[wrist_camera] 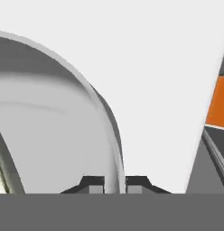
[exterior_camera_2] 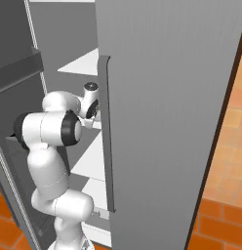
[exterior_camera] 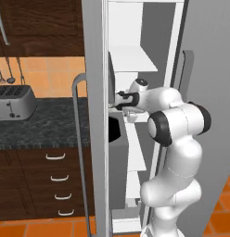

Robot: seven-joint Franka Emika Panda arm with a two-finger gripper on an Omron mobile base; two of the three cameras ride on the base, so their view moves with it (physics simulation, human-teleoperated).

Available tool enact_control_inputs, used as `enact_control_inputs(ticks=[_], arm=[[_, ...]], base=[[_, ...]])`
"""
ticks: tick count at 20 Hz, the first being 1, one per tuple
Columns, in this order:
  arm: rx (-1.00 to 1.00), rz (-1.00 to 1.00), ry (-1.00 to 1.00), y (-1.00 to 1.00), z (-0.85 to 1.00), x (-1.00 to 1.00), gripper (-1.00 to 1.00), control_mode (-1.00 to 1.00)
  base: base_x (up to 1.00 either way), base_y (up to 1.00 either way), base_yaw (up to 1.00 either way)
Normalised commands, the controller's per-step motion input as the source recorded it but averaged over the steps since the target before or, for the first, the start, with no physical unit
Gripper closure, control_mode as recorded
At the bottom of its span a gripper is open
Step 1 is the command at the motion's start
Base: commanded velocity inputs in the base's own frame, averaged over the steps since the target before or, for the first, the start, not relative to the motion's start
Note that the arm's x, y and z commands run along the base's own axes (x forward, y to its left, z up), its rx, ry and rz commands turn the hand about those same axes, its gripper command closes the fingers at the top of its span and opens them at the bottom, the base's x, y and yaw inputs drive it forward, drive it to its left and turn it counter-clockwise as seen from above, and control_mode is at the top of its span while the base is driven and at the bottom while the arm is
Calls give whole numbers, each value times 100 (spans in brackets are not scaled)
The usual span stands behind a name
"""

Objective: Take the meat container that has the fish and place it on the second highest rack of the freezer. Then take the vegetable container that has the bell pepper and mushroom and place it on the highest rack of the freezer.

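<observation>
My gripper (wrist_camera: 115,185) is shut on the thin curved rim of a grey-white container (wrist_camera: 55,122), with one fingertip on each side of the rim. A pale scrap of its contents (wrist_camera: 0,180) shows at the far left edge; I cannot tell which food it is. The fish, bell pepper and mushroom are out of view. In the left base view my hand (exterior_camera: 128,99) reaches into the open freezer (exterior_camera: 96,69) just above a white rack (exterior_camera: 137,115), and the door's edge hides the fingertips. In the right base view the hand (exterior_camera_2: 91,105) sits behind the door edge.
A higher white rack (exterior_camera: 133,60) lies above the hand. The open left door carries a grey bin (exterior_camera: 118,152) and a bar handle (exterior_camera: 79,139). The right door (exterior_camera_2: 167,97) stands close beside the arm. A toaster (exterior_camera: 12,102) sits on the dark counter (exterior_camera: 42,125).
</observation>
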Motion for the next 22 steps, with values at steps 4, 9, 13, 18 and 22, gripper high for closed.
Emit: enact_control_inputs(ticks=[4,9,13,18,22], arm=[[0,-7,0,-1,-26,57,-100,-100],[0,-6,-17,1,-9,-11,-100,-100],[0,-7,-26,5,2,-70,-100,-100],[0,-4,-23,-1,59,-99,-100,-100],[0,-3,-21,0,68,-100,-100,-100]], base=[[0,0,0],[0,0,0],[0,0,0],[0,0,0],[0,0,0]])
